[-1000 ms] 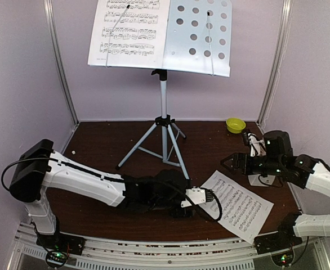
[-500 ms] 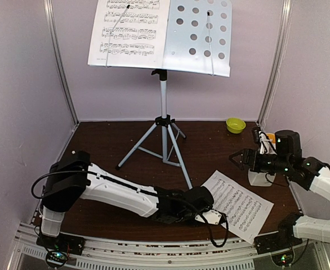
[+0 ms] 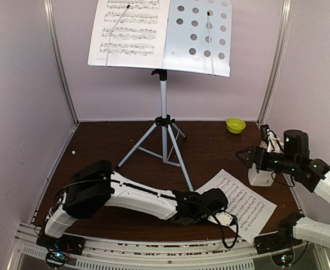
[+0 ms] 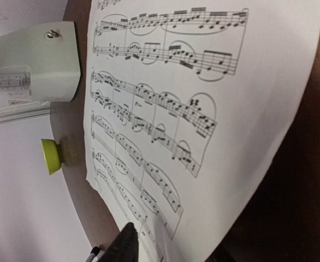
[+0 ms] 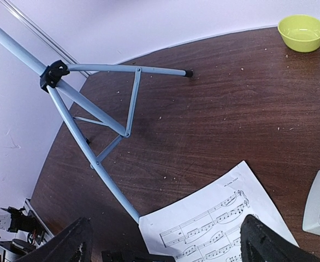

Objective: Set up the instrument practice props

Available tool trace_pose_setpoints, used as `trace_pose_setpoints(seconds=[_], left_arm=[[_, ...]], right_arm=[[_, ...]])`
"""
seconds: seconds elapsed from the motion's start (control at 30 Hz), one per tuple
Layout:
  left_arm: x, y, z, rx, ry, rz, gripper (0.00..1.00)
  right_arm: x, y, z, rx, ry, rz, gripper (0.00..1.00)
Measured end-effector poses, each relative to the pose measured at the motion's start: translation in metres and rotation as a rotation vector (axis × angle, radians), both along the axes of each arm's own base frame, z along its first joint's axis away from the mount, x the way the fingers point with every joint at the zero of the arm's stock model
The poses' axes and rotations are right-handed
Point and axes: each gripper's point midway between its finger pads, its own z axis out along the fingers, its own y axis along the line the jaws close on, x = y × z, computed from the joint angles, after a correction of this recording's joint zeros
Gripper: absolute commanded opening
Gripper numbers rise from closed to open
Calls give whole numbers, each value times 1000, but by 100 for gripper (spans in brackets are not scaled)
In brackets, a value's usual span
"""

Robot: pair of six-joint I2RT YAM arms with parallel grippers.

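Left gripper [image 3: 228, 218]: set low at the near left edge of the loose page [image 3: 241, 202], at the end of an arm stretched across the front of the table [image 3: 108, 146]. The left wrist view shows both dark fingers at the bottom with the paper's edge between them; the jaws have not yet closed on the paper. Right gripper [image 3: 248, 159]: raised over the table's right side, jaws spread wide, nothing between them and nothing touched. Its own view has the two fingers at the lower corners, with the far corner of the loose page below. Writing, loose page: black printed staves of notes with slurs and beams, several systems deep. No title or words can be made out. Writing, mounted page [image 3: 130, 31]: the same kind of printed staves, too small to read further. Metronome [image 3: 261, 175]: small, white, standing on the table just beside the far right edge of the loose page, beneath the right gripper. Its clear front shows a fine graduated scale, with marks too small to read. Music stand [image 3: 164, 140]: silver tripod upright at back centre, white perforated desk at top, the mounted page on the desk's left half under a thin wire arm, round holes showing on the right half. Bowl [image 3: 235, 125]: yellow-green, at the back right corner, well apart from the loose page.
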Motion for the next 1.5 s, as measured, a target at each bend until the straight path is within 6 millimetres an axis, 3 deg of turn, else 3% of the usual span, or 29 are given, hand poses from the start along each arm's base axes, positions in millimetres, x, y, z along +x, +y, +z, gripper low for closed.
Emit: trace_pose_setpoints(seconds=[0.07, 0.1, 0.27, 0.43, 0.6, 0.7, 0.8, 0.9, 1.13, 1.33, 1.5], left_arm=[[-2, -4, 1, -3, 9, -17, 2], [-4, -6, 2, -9, 15, -24, 0], [-11, -13, 13, -58, 81, -32, 0], [-25, 12, 35, -130, 269, 28, 0], [-21, 43, 127, -331, 414, 89, 0], [-19, 68, 176, -462, 518, 124, 0], [-19, 100, 202, -557, 624, 173, 0], [-19, 138, 205, -625, 732, 265, 0], [-13, 223, 188, -771, 895, 532, 0], [-8, 258, 207, -922, 928, 670, 0], [-5, 264, 214, -983, 960, 724, 0]], right_arm=[[-1, -3, 4, 3, -9, -7, 94], [-1, -4, 7, 5, -16, -10, 94], [-6, -9, 31, 15, -73, -19, 95], [-14, -15, 71, 28, -171, -28, 95], [-20, -19, 110, 36, -257, -29, 95], [-20, -19, 120, 35, -278, -27, 95], [-16, -18, 120, 29, -271, -28, 94], [-12, -15, 114, 25, -250, -21, 94], [0, -4, 108, 52, -212, 12, 90], [5, 12, 103, 116, -173, 58, 86], [0, 42, 86, 149, -99, 142, 86]])
